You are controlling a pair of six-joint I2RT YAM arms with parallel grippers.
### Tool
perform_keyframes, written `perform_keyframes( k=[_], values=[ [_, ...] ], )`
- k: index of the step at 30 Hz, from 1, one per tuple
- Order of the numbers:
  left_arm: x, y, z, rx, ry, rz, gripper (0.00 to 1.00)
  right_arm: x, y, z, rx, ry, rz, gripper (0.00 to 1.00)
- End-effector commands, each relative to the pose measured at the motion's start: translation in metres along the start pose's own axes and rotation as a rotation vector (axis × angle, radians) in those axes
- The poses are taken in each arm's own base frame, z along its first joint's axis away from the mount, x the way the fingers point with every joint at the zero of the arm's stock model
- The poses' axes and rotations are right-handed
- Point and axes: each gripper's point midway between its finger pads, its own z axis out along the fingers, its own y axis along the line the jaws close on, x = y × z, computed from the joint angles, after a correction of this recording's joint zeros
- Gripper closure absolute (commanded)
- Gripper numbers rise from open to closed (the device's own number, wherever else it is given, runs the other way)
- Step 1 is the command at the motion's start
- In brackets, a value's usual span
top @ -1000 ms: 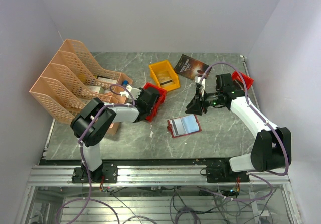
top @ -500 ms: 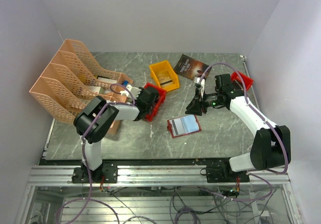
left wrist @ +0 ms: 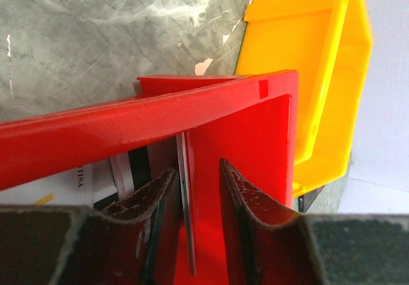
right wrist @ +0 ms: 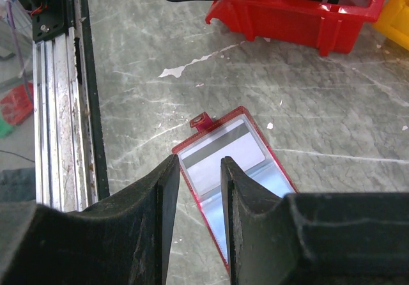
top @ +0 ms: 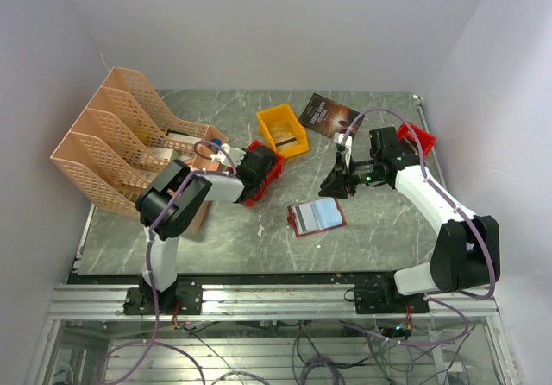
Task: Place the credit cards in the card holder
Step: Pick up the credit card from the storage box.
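Nearest us, the card holder (top: 316,216) lies open on the table (top: 379,230). A pale credit card (right wrist: 220,149) with a grey stripe lies on its bluish inside. Just beyond and above it hangs the right hand (right wrist: 198,170), fingers a narrow gap apart with nothing between them. Farther left, the left hand (left wrist: 197,169) reaches into the red bin (left wrist: 128,128). Its fingers stand narrowly apart around one upright card (left wrist: 185,189) seen edge-on, which touches the left finger but is clear of the right. More credit cards (left wrist: 83,179) lie in that bin. Behind it sits the yellow bin (top: 282,130).
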Motion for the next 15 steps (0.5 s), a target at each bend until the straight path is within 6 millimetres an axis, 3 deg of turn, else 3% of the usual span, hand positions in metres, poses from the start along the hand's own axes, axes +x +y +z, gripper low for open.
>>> perform_keyframes(
  k=[1, 5, 7, 15],
  values=[
    [-0.002, 0.0, 0.011, -0.02, -0.012, -0.003, 0.63, -0.008, -0.001, -0.002, -0.007, -0.015, -0.022, 0.68],
    [0.002, 0.005, 0.013, -0.012, 0.001, -0.002, 0.78, -0.008, 0.0, -0.003, -0.005, -0.014, -0.024, 0.68],
    [0.002, 0.004, 0.013, 0.003, 0.006, 0.009, 0.91, -0.009, 0.0, -0.003, -0.004, -0.015, -0.026, 0.68],
    [-0.023, -0.016, -0.012, 0.04, -0.022, 0.148, 0.93, -0.009, 0.0, -0.003, -0.005, -0.015, -0.027, 0.68]
  ],
)
